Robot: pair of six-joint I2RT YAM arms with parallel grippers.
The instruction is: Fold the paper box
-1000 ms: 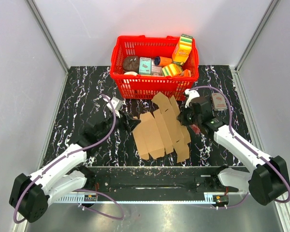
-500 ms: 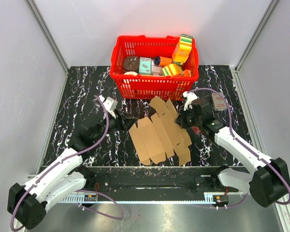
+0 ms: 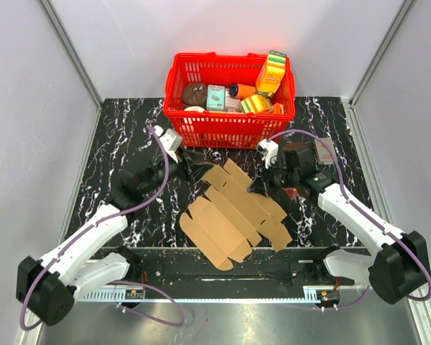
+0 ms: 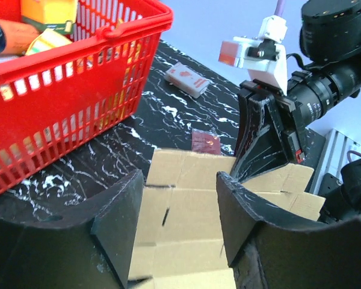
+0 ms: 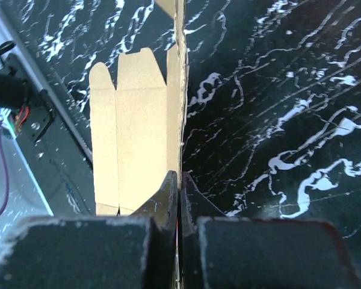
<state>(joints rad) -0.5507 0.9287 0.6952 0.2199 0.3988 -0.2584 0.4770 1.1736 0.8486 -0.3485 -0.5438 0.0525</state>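
The paper box (image 3: 233,215) lies as an unfolded brown sheet in the middle of the black marbled surface (image 3: 122,136), just near of the red basket (image 3: 230,100), its flaps spreading toward the near edge. The right tool (image 3: 261,188) is closed tight on the sheet's far right edge; its own wrist view shows both fingers pressed together with the cardboard (image 5: 138,132) running away between them. The left tool (image 3: 192,169) sits at the sheet's far left corner with its fingers (image 4: 117,223) held well apart, the cardboard (image 4: 186,205) showing in the gap and not gripped. A small dark red packet (image 4: 206,142) lies just beyond the sheet.
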